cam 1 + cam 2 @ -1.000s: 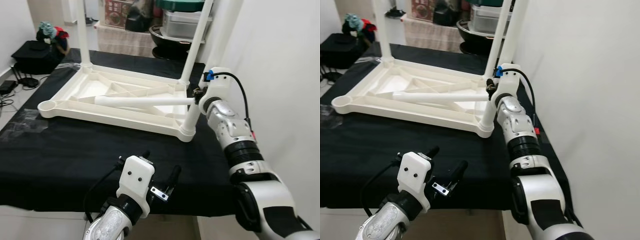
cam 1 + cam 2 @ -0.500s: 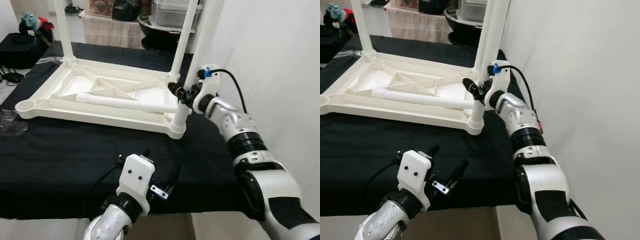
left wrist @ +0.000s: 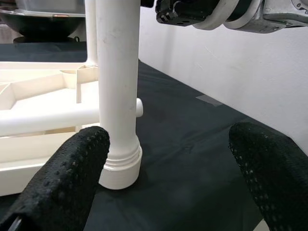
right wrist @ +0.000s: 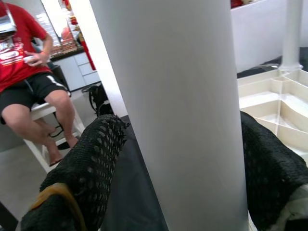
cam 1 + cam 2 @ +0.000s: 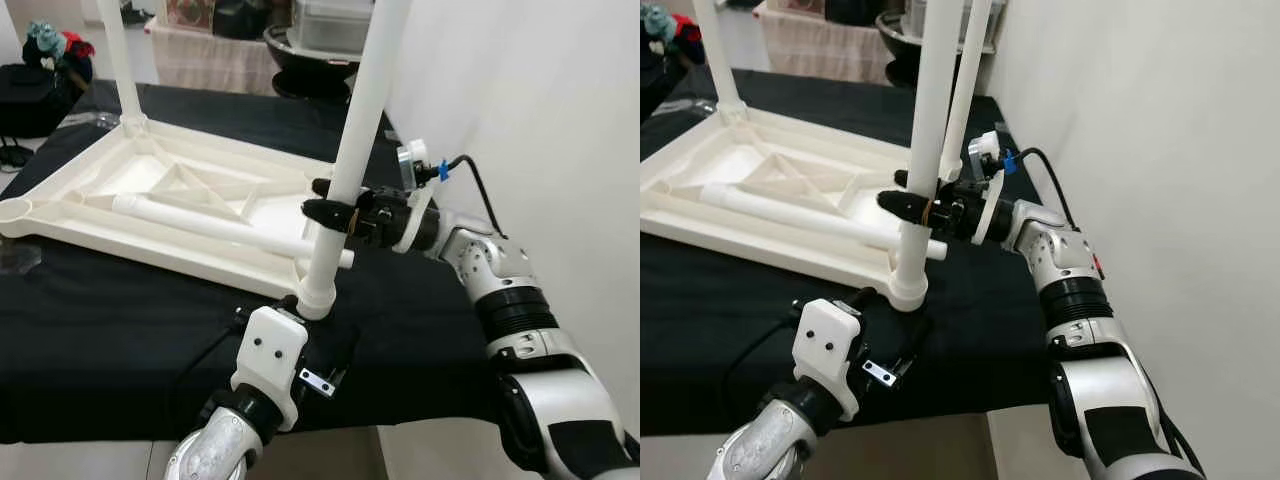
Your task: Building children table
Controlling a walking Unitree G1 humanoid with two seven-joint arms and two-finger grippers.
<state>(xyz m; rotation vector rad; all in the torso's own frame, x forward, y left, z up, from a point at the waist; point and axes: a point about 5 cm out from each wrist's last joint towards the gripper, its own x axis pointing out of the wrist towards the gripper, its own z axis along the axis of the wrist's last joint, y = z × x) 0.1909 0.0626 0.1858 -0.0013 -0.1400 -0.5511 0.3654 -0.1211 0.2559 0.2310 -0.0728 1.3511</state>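
The white children's table top [image 5: 150, 245] lies upside down on the black cloth. A white leg [image 5: 350, 150] stands upright in its near right corner socket. My right gripper [image 5: 318, 198] reaches in from the right and is open around this leg about halfway up; in the right wrist view its fingers [image 4: 82, 178] stand on both sides of the leg [image 4: 168, 96]. A loose leg [image 5: 210, 225] lies flat across the table top. My left gripper [image 5: 295, 332] is open, low at the front, just before the leg's base [image 3: 118, 168].
Two more legs stand at the far corners [image 5: 118, 60] [image 5: 965, 90]. A white wall [image 5: 520, 90] runs close along the right. Boxes and a basin [image 5: 320, 30] stand behind the cloth, with a black bag [image 5: 30, 95] at far left. A seated person [image 4: 24, 72] is visible beyond the leg.
The camera has moved nearer and shifted. My right gripper has swung from beside the corner socket to stand open around the upright leg. My left gripper now sits close to the leg's base.
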